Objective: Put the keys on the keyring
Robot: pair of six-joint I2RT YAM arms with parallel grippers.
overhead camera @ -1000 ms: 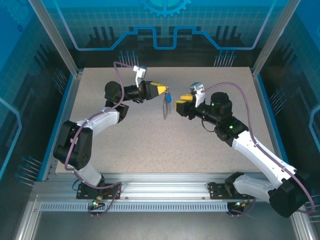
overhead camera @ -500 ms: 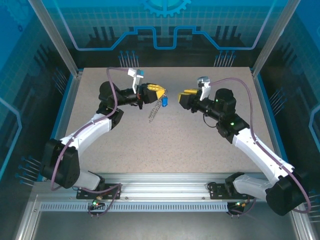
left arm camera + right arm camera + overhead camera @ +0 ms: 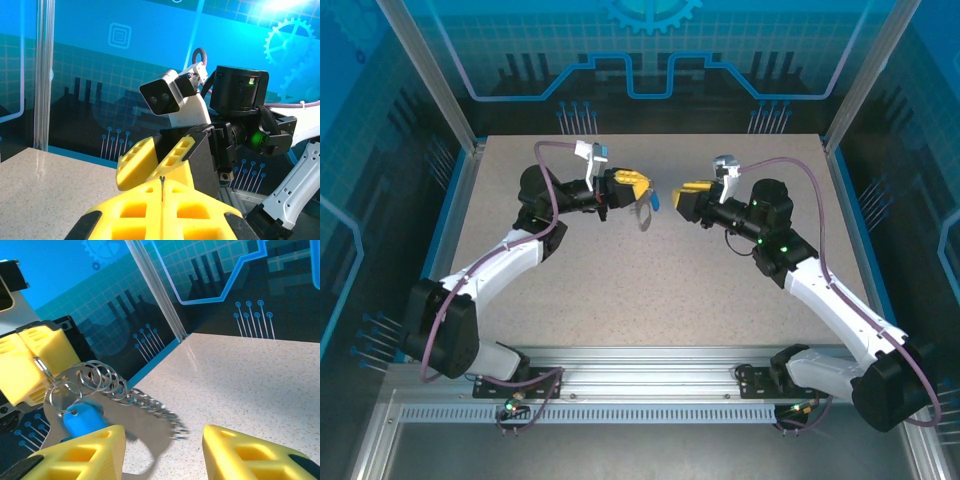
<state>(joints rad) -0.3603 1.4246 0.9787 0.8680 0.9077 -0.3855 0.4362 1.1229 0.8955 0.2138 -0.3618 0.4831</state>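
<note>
Claws with yellow fingers face each other, near but apart, in the air above the far middle of a speckled grey surface [image 3: 620, 290]. The left claw [image 3: 642, 184] has its fingers pressed together, pinching a thin silver metal part of the keyring [image 3: 107, 377]. From the left wrist camera, a sliver of metal shows in the seam between the two closed fingers. The keyring hangs from that pinch, clear of the surface. Seen from the right wrist camera, its chain [image 3: 150, 404] of small silver rings trails away to the right and blurs at the far end, and a smeared grey shape beneath it may be the dark loop. The key [image 3: 82, 421], with a bright blue plastic head, hangs from a silver ring [image 3: 64, 392] just beside the left claw's fingertips; its blade cannot be made out. The right claw [image 3: 680, 188] has its fingers spread with a gap between them, pointing toward the keyring and the key from close by; whether it touches them cannot be told. Behind the surface stands a blue backdrop [image 3: 640, 60] printed with circuit patterns.
</note>
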